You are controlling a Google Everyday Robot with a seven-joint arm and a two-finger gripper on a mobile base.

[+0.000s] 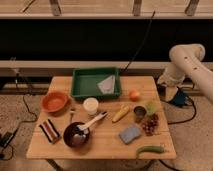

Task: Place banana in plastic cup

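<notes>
1. Camera view looks down on a wooden table (105, 146) from its near side. My pincer (171, 93) hangs just beyond the table's right edge, level with the far half, at the end of my white arm (186, 62).
2. My pincer's jaws are spread and pinch nothing.
3. Closest to my pincer on the table is the plastic cup (151, 108), pale lime green, standing near the right edge. It sits to the left of my pincer and a little nearer the camera.
4. A dark cup (139, 113) stands just beside the plastic cup on its left. I cannot tell whether they touch.
5. The banana (120, 113), small and yellow, lies flat on the table just left of the dark cup. The dark cup stands between the banana and the plastic cup.
6. A round orange fruit (134, 95) sits farther back, behind the two cups.
7. A cluster of dark red grapes (150, 125) lies on the near side of the cups, with a blue sponge (130, 133) to its left.
8. A long green vegetable (150, 149) lies at the near right corner.
9. A green tray (96, 94) sits at the far middle of the table, holding a pale folded cloth (107, 84).
10. A white cup (90, 106) stands just in front of the tray.
11. A dark bowl (75, 136) sits near the front, with a white utensil (93, 121) leaning out of it.
12. An orange bowl (54, 101) sits at the left, and a striped object (49, 131) lies in front of it.
</notes>
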